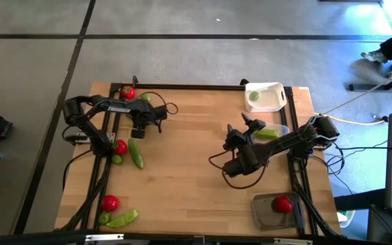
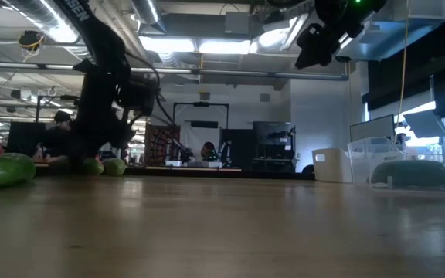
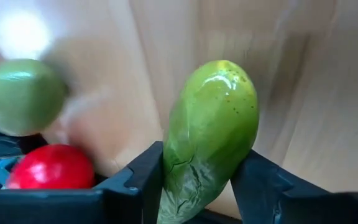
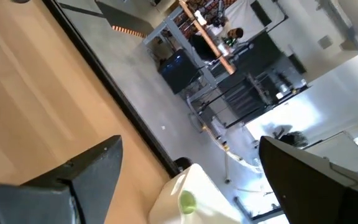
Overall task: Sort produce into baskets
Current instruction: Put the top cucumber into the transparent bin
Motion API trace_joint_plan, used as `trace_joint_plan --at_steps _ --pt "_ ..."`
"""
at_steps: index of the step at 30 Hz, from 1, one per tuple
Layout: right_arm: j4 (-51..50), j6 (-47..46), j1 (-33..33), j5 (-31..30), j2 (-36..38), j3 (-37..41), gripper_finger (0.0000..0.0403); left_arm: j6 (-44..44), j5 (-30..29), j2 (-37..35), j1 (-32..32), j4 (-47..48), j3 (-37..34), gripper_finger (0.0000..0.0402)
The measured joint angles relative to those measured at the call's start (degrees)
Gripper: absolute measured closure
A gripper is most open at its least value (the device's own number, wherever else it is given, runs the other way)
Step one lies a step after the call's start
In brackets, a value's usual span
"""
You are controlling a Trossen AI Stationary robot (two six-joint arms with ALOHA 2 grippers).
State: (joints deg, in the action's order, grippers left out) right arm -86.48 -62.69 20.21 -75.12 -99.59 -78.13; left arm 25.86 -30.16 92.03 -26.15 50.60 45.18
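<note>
Green pod sits clamped between our left gripper fingers at 9 o'clock of the table; our right gripper hangs wide at 3 o'clock.

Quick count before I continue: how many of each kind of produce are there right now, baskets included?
Red tomatoes: 4
Green pods: 4
Green limes: 4, one partly hidden
Total: 12
</note>
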Motion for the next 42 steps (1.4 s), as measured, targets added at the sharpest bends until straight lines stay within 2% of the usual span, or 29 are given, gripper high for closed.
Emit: trace_joint_plan --at_steps 8,14,24,30,35,42 --pt "2.9 1.7 0.0 1.7 0.0 0.0 0.0045 -3.3 1.1 -7.4 2.9 0.1 5.7 0.025" --pt "2.6 4.5 0.0 7.4 0.0 -0.3 0.0045 -6.4 7.1 -15.4 5.9 -1.1 9.0 0.0241" --pt "2.5 7.2 0.0 11.3 0.0 -0.3 0.0045 -14.2 16.1 -25.8 10.8 -8.9 9.6 0.0239" --pt "3.9 7.7 0.0 11.6 0.0 -0.3 0.0045 -19.0 23.3 -27.6 13.7 -14.3 9.6 0.0238" --pt "9.0 11.3 -0.5 14.6 0.1 -0.3 0.0045 -21.9 26.7 -27.3 16.5 -19.3 9.6 0.0236" --pt "18.8 25.0 -3.3 22.2 0.1 -0.2 0.0045 -21.7 27.2 -26.7 19.9 -22.8 9.6 0.0236"
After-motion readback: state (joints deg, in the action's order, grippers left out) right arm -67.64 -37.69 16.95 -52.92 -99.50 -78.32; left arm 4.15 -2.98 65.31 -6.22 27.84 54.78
